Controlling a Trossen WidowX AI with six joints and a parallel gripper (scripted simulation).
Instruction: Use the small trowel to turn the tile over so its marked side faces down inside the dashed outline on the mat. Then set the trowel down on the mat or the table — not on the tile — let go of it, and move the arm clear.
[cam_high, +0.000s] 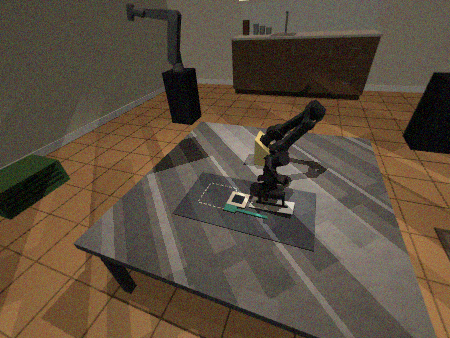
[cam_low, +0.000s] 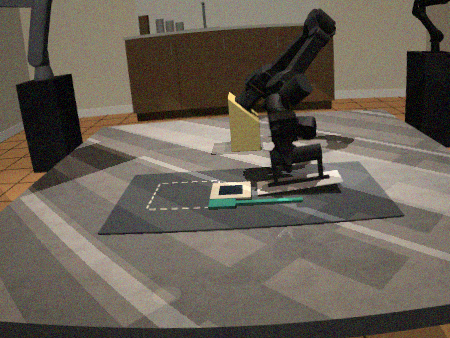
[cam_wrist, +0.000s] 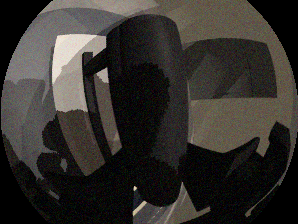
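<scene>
The black six-joint arm (cam_low: 295, 50) folds steeply down over the desk's middle, wrist vertical; its parallel-jaw gripper (cam_low: 296, 176) is clamped on the black handle of a trowel with a flat white blade (cam_low: 327, 181).

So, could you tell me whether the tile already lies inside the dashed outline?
No, the tile sits just right of the dashed outline, dark mark up.

From my feed there's a yellow wedge block (cam_low: 244, 129) sitting on the striped grey tabletop (cam_low: 215, 280). Behind it, a long brown counter (cam_high: 305, 64) with a few jars (cam_high: 261, 29), plus a green crate (cam_high: 27, 181) on the tiled floor.
</scene>
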